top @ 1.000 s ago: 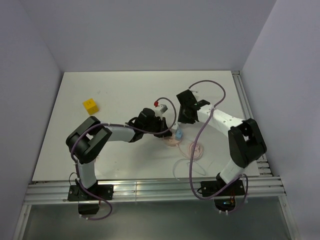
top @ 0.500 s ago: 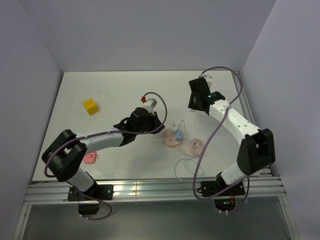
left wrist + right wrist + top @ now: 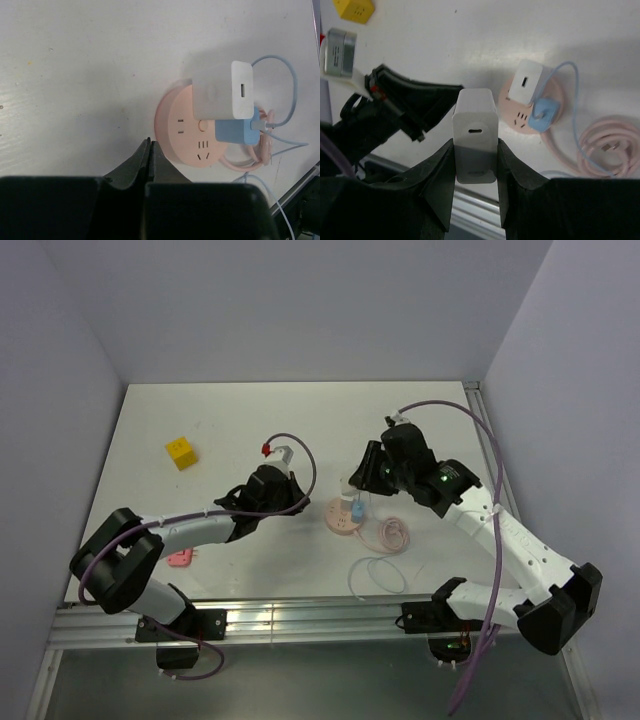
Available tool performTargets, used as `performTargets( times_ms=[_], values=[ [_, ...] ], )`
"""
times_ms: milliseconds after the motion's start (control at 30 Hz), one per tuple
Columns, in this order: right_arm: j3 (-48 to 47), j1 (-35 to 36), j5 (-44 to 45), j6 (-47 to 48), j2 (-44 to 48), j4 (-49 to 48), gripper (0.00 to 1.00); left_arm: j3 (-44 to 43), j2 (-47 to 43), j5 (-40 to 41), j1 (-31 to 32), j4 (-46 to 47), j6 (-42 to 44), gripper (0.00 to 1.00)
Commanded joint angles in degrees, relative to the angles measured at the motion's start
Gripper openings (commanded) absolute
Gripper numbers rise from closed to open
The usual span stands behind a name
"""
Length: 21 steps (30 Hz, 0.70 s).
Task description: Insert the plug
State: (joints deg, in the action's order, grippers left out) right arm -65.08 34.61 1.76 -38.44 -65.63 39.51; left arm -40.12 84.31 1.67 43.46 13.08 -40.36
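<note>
The light-blue plug (image 3: 235,131) (image 3: 543,114) (image 3: 356,510) sits on the face of a round pink socket (image 3: 182,132) (image 3: 512,114) (image 3: 340,520), and its thin pale cable loops away. A white adapter (image 3: 222,90) (image 3: 525,82) stands on the same socket beside it. My right gripper (image 3: 475,142) (image 3: 362,476) hovers high over the socket and is shut on a second white adapter block (image 3: 475,135) with a slot port. My left gripper (image 3: 150,142) (image 3: 290,502) is shut and empty, its tips by the socket's left edge.
A pink cable coil (image 3: 392,534) (image 3: 612,142) lies right of the socket. A yellow cube (image 3: 180,452) (image 3: 354,9) sits at the far left. A small pink piece (image 3: 181,558) lies near the front left edge. Metal rails (image 3: 300,615) run along the near edge.
My right arm lifted away to the back right, then swung back over the socket, still holding the white block. My left gripper drew back leftward from the socket.
</note>
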Motion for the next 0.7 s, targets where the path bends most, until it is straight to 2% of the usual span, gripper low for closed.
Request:
performTargets(
  times_ms=[0,233,533,667],
  values=[
    [2.05,1.60,-5.88,-5.06,4.01,-0.92,0.00,0.74,2.08,-1.14,-0.57,4.93,-1.65,0.04],
    [9.26,1.78,-9.93,-7.88,5.95,-3.03,0.00,1.53,8.05,-5.19,-0.57,10.12,-3.06,0.00],
    [9.09,5.99,-4.05,-11.22,1.21,-0.66,0.00,4.60,14.21,-10.11,-0.57,20.84,-6.92,0.00],
    [7.25,6.17,2.35,-14.12,-2.74,2.06,0.00,6.10,14.30,-10.81,-0.05,23.74,-8.24,0.00]
  ],
)
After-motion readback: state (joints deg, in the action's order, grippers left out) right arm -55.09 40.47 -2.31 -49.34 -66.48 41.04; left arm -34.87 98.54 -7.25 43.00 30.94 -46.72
